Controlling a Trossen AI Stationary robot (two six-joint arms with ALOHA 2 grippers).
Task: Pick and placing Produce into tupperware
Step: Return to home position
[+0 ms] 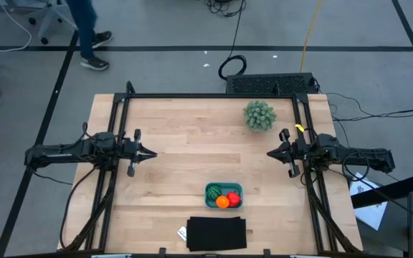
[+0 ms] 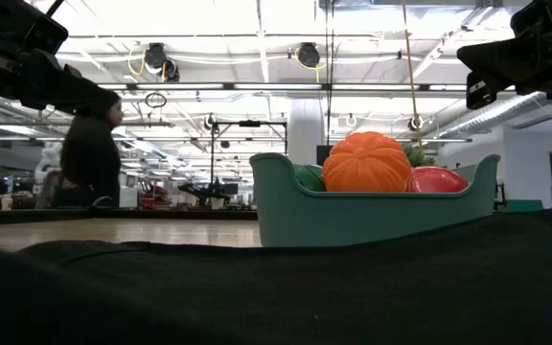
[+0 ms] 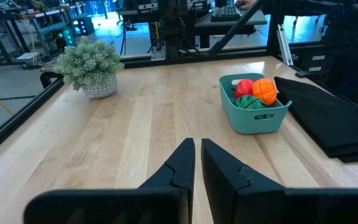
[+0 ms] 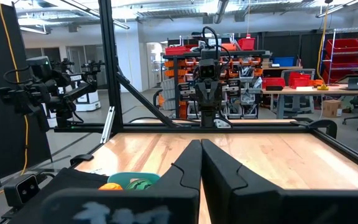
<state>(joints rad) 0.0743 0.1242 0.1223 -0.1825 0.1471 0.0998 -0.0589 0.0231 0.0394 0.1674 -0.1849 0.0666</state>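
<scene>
The teal tupperware [image 3: 253, 120] sat near the front of the bench [image 1: 178, 129], just behind a black mat [image 1: 217, 233]. It held the orange ball [image 3: 265, 90], the red fruit [image 3: 244, 88] and the striped green fruit [image 3: 248, 102]. Placing was judged complete, and the step in hand was homing. The left hand [image 1: 153, 153] and the right hand [image 1: 269, 153] stood at opposite sides, empty and apparently closed. The next move called only for parking both arms clear of the tupperware.

My left gripper [image 1: 151, 152] and right gripper [image 1: 269, 153] are black. The tupperware [image 3: 253, 121] is teal, the ball [image 3: 265, 90] orange, the roundish fruit [image 3: 243, 88] red, the striped fruit [image 3: 248, 102] dark green. The cloth [image 3: 328, 118] is black, the table [image 3: 154, 124] pale wood.
</scene>
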